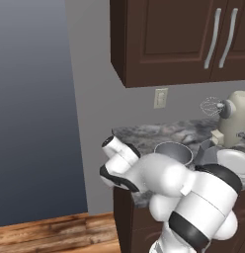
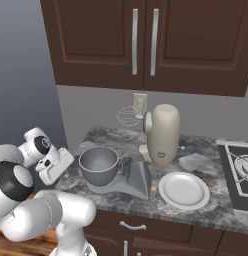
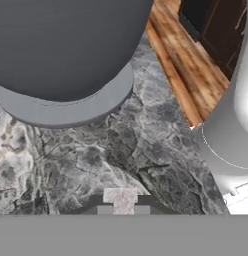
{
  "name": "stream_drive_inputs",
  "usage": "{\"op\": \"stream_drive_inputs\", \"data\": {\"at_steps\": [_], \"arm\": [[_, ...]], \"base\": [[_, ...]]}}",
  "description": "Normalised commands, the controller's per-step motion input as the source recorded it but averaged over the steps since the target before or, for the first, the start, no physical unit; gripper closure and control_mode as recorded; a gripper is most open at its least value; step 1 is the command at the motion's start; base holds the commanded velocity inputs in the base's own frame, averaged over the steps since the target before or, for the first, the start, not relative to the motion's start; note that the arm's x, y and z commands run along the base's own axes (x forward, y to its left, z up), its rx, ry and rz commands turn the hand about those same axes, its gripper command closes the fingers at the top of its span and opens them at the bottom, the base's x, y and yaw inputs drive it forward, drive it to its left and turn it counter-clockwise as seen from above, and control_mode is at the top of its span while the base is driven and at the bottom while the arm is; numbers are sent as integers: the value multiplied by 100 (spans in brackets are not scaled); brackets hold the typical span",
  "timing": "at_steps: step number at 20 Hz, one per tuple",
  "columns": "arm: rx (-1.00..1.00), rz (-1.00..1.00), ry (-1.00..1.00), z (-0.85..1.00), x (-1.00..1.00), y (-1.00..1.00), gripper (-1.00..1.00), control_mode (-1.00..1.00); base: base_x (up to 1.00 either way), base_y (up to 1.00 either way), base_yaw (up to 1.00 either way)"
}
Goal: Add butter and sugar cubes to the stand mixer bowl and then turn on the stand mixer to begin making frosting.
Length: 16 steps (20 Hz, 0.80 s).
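Nearest the hand camera, the gripper [image 3: 123, 209] has its two dark fingers [image 3: 104, 208] pressed in on a small pale cube [image 3: 121, 199], by its look a sugar cube, low over the marbled grey surface [image 3: 96, 150]. The grip sits just beside the stand mixer's flat grey base [image 3: 71, 107], likely because the cube lay at the bowl's foot. The stand mixer bowl [image 2: 99, 164] sits on that base near the surface's left end, and looks empty from here. The stand mixer [image 2: 162, 135] has its cream head tipped back, whisk [image 2: 128, 116] raised clear, which leaves the bowl open from above. A white plate [image 2: 184, 190] lies to its right. I cannot make out the butter.
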Motion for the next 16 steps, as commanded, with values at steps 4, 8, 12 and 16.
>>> {"op": "stream_drive_inputs", "data": {"at_steps": [4,8,12,16], "arm": [[-2,0,-3,57,-20,19,100,-100],[-4,0,-10,57,-22,1,100,-100],[-5,0,-12,61,-24,-5,100,-100],[-5,0,-11,63,-18,-16,100,-100]], "base": [[0,0,0],[0,0,0],[0,0,0],[0,0,0]]}}
